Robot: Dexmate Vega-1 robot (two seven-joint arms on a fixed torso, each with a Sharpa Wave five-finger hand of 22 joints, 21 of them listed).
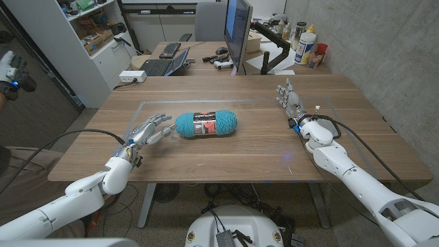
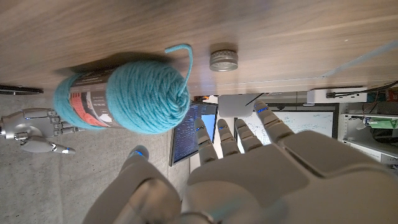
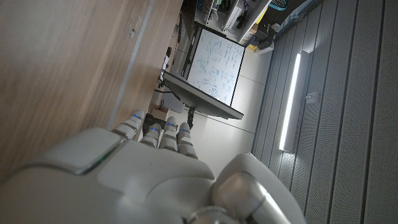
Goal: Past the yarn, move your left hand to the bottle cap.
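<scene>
A skein of teal yarn (image 1: 206,124) with a dark paper band lies on the wooden table (image 1: 226,161), a little left of the middle. My left hand (image 1: 147,130) hovers just short of the yarn's left end, fingers spread and pointing at it, holding nothing. In the left wrist view the yarn (image 2: 127,96) sits close ahead of my left hand (image 2: 249,174), and a small silver bottle cap (image 2: 224,60) lies on the table beside the yarn, near a loose yarn tail. My right hand (image 1: 291,99) stands at the table's right side, fingers apart and empty; it also shows past the yarn (image 2: 31,127).
A faint taped rectangle (image 1: 144,104) marks the tabletop around the yarn. Behind the table stands a desk with a monitor (image 1: 237,31), laptops (image 1: 161,65) and bottles (image 1: 306,44). A person's gloved hand with a controller (image 1: 14,75) shows at the far left edge.
</scene>
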